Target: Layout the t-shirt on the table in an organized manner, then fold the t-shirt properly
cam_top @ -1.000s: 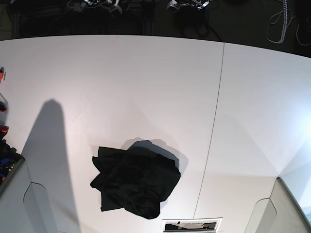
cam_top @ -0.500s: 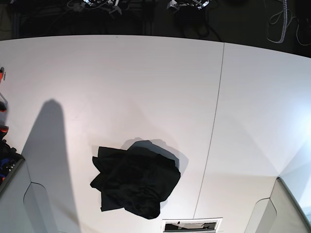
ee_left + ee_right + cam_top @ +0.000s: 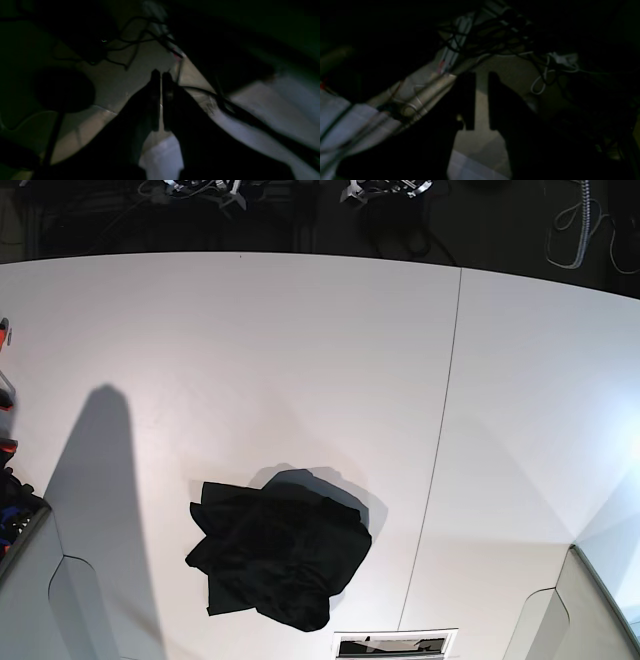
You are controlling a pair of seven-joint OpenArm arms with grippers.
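The t-shirt (image 3: pixel 280 555) lies crumpled in a black heap on the near part of the white table (image 3: pixel 300 350), left of the thin dark seam (image 3: pixel 445 410). No graphic shows on it. Neither gripper appears over the table in the base view. In the dim left wrist view my left gripper (image 3: pixel 161 73) is shut, its dark fingers (image 3: pixel 155 100) pressed almost together over a floor with cables. In the right wrist view my right gripper (image 3: pixel 482 75) stands slightly open with nothing between its fingers (image 3: pixel 468 100). Neither wrist view shows the shirt.
Red-orange parts (image 3: pixel 5 395) stick in at the table's left edge. Grey panels sit at the near corners (image 3: pixel 30 580) (image 3: pixel 600 610), and a white-framed slot (image 3: pixel 393 644) at the near edge. Cables (image 3: pixel 575 225) lie in the dark beyond the far edge.
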